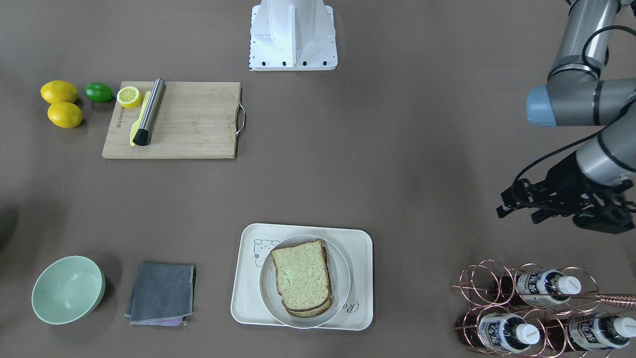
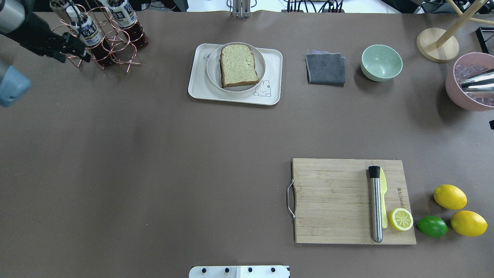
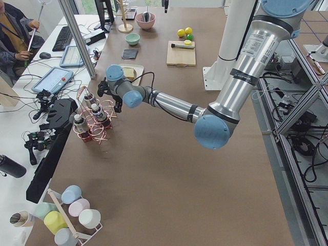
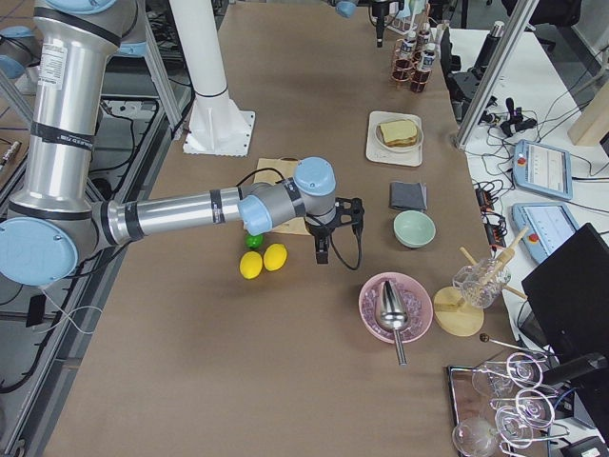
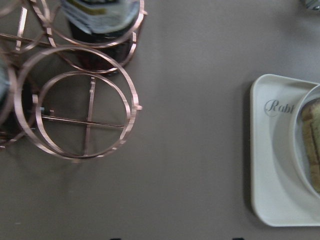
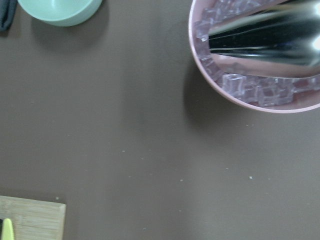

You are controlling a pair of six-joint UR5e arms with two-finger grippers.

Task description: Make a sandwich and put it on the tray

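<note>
The sandwich [image 1: 300, 276] shows as two stacked slices of pale speckled bread with dark crusts. It lies on a round white plate [image 1: 343, 291] that rests on the cream-white tray [image 1: 246, 303]. No egg shows. The sandwich [image 2: 238, 65] and the tray [image 2: 197, 87] are at the table's far middle in the overhead view. My left gripper [image 1: 516, 211] is open and empty. It hovers by the copper bottle rack [image 2: 112, 42], well to the tray's side. The left wrist view shows the tray's corner [image 5: 270, 165]. My right gripper [image 4: 328, 243] hangs near the lemons; it is open.
A wooden cutting board [image 2: 339, 200] holds a steel muddler [image 2: 375, 204], a yellow knife and a half lemon. Two lemons [image 2: 449, 197] and a lime lie beside it. A grey cloth [image 2: 325, 68], a green bowl [image 2: 381, 62] and a pink ice bowl [image 2: 469, 87] stand far right.
</note>
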